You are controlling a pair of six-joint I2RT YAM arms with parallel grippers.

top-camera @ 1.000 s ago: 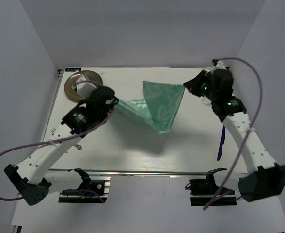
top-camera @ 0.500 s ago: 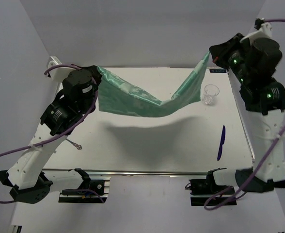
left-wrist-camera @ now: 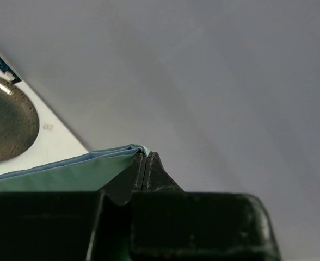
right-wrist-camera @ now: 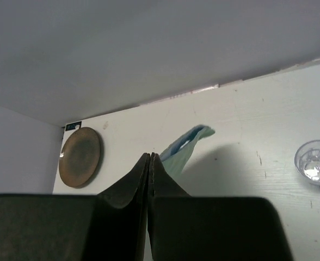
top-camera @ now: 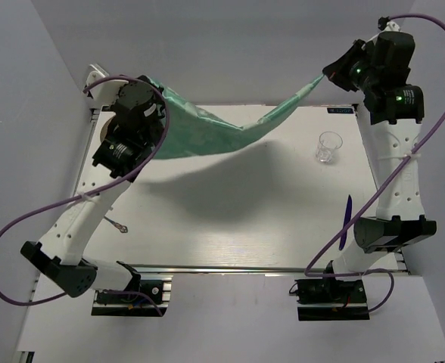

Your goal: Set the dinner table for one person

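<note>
The mint-green cloth (top-camera: 222, 136) hangs stretched in the air over the far part of the white dinner table (top-camera: 245, 227), sagging in the middle. My left gripper (top-camera: 154, 89) is raised high at the far left and shut on one corner of it; the left wrist view shows the cloth's edge (left-wrist-camera: 67, 171) pinched at the tips (left-wrist-camera: 146, 155). My right gripper (top-camera: 330, 73) is raised at the far right and shut on the opposite corner. In the right wrist view the jaws (right-wrist-camera: 150, 156) are closed, with the cloth (right-wrist-camera: 184, 147) trailing beyond them.
A clear glass (top-camera: 329, 146) stands at the far right of the table. A blue knife (top-camera: 345, 221) lies near the right edge and a fork (top-camera: 116, 222) near the left. A brown plate (right-wrist-camera: 81, 156) sits at the far left corner, under my left arm.
Both grippers have lifted the cloth from the table and pulled it apart, left going far left, right going far right. In the last half second the cloth rose higher and tauter.
</note>
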